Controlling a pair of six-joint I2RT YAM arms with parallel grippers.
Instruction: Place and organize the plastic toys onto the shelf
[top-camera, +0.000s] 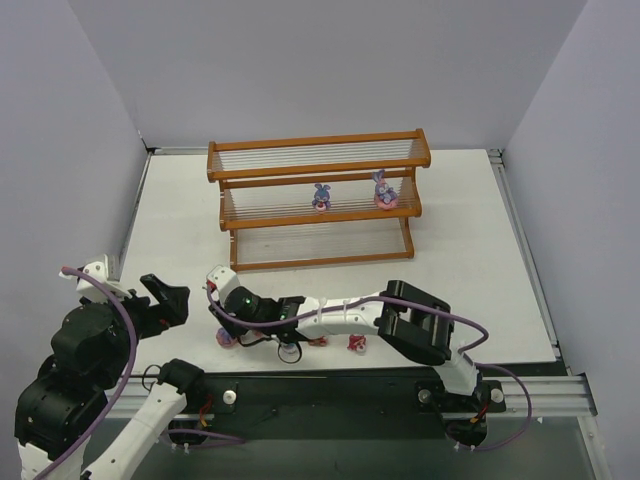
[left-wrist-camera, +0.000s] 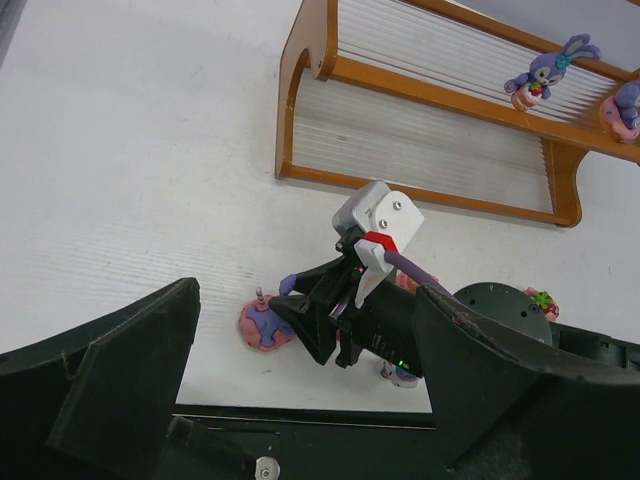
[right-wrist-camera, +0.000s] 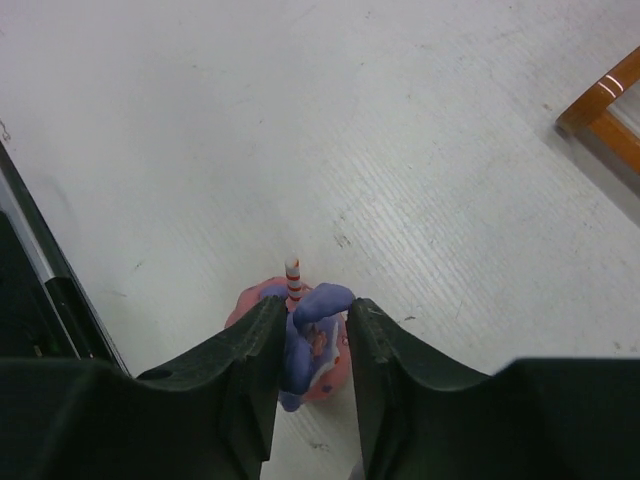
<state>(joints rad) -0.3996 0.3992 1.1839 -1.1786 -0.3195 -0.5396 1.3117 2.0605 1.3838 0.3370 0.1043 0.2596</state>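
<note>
Squeeze your right gripper low and square on the candle-topped pink toy between its close-set jaws, though whether they already clamp it is unclear.

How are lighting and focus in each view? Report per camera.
Top external: even, soft light, no hard shadows, shelf sharp. Left wrist: shelf crisp, its own fingers dark with little detail. Right wrist: table texture sharp, claw and pink toy slightly soft.
</note>
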